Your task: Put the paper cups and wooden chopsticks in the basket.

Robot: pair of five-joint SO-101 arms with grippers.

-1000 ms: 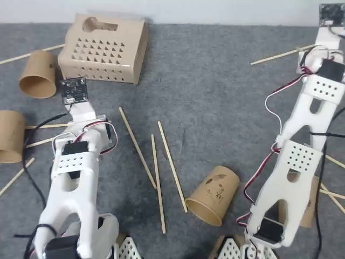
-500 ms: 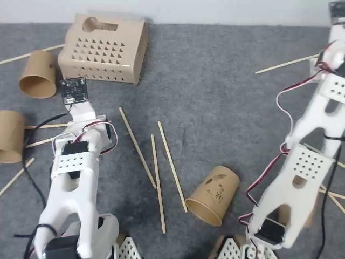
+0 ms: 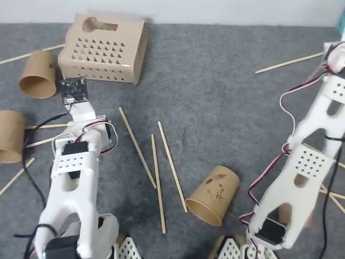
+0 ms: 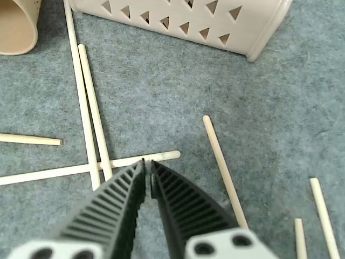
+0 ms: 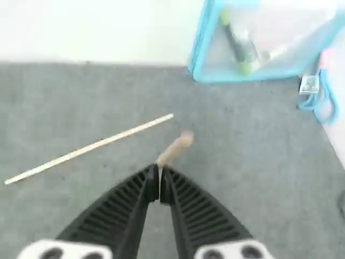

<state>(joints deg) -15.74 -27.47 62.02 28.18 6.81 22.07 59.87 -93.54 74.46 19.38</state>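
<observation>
The beige perforated basket [image 3: 102, 48] lies at the back left, and its wall [image 4: 178, 21] shows in the left wrist view. Paper cups lie on their sides: one beside the basket [image 3: 38, 73], one at the left edge [image 3: 11, 135], one in the front middle [image 3: 213, 194]. Three wooden chopsticks [image 3: 157, 178] lie mid-carpet. My left gripper [image 4: 147, 163] is shut, empty, just above a chopstick [image 4: 86, 168]. My right gripper [image 5: 159, 171] is shut on a short tan chopstick [image 5: 177, 147] that sticks out from its tips. Another chopstick [image 5: 89, 148] lies on the carpet beyond it [image 3: 290, 62].
More chopsticks lie by the left cups [image 3: 43, 141] and under the right arm [image 3: 330, 194]. The right arm [image 3: 323, 113] stretches to the far right edge. A clear box with a blue rim [image 5: 259, 43] and a blue cable [image 5: 318, 97] sit off the carpet's corner.
The right arm swung outward toward the far right edge. The chopstick at the back right shifted slightly. The left arm kept still.
</observation>
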